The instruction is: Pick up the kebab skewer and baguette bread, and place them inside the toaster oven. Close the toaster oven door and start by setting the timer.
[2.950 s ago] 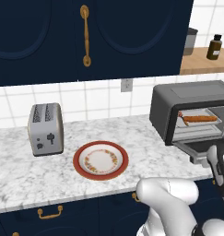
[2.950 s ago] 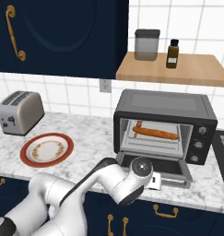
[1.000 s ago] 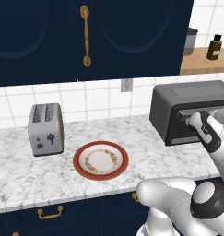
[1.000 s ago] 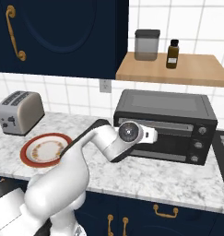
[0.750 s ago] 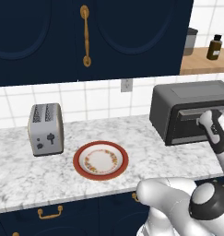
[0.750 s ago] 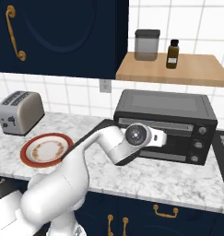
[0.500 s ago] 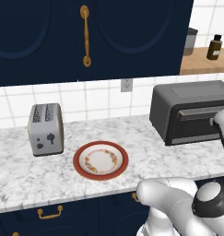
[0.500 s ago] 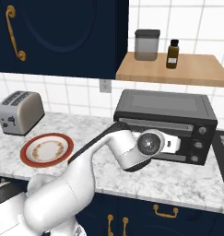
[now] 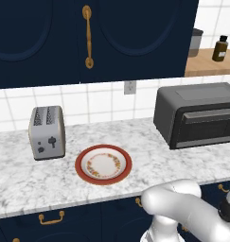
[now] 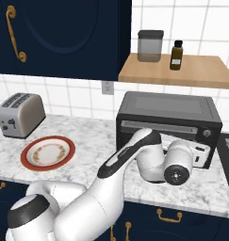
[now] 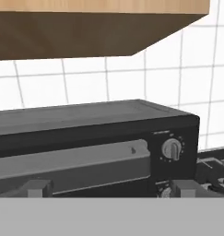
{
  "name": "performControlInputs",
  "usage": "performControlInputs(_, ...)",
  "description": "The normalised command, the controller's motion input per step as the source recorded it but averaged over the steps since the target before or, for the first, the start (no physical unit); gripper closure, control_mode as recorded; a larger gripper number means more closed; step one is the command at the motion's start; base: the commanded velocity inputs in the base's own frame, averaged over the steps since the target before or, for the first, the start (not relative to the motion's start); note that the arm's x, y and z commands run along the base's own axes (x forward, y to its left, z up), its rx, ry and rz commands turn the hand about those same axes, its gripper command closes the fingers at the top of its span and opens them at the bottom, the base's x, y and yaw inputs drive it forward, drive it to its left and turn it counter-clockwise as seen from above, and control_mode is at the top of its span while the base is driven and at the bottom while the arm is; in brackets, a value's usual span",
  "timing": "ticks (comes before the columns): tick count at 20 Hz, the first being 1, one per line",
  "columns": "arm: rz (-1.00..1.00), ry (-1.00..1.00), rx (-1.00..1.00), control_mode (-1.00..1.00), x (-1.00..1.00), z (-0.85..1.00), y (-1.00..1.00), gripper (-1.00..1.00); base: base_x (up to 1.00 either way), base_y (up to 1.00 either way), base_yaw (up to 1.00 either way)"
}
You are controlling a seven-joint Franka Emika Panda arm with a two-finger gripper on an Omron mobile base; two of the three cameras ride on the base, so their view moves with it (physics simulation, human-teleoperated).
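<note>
Plate (image 9: pixel 103 164) bare mid-surface; toaster oven (image 10: pixel 167 123) at right, toaster oven door (image 9: pixel 208 127) shut. Gripper (image 11: pixel 104 190) faces the panel, jaws wide, holding nothing. Timer step: align on upper knob (image 11: pixel 172 149), pinch, twist.

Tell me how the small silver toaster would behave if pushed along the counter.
The toaster would likely slide, not roll: boxy, flat-based. Standing taller than wide, it might tip if shoved high. Its metal-looking shell suggests a stiff body on the smooth marble counter.
</note>
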Motion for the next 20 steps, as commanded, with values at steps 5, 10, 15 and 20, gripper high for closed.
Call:
performControlInputs(5, 0.0, -0.19, -0.14, -1.0, 0.04, 0.02, -0.32, -1.0, 0.0, 0.0, 0.0)
performControlInputs(10, 0.04, -0.1, -0.16, -1.0, 0.05, 0.0, -0.65, -1.0, 0.0, 0.0, 0.0)
performControlInputs(15, 0.09, -0.03, -0.13, -1.0, 0.1, 0.0, -0.46, -1.0, 0.0, 0.0, 0.0)
performControlInputs(20, 0.0, 0.0, 0.0, -1.0, 0.3, 0.0, -0.12, -1.0, 0.0, 0.0, 0.0)
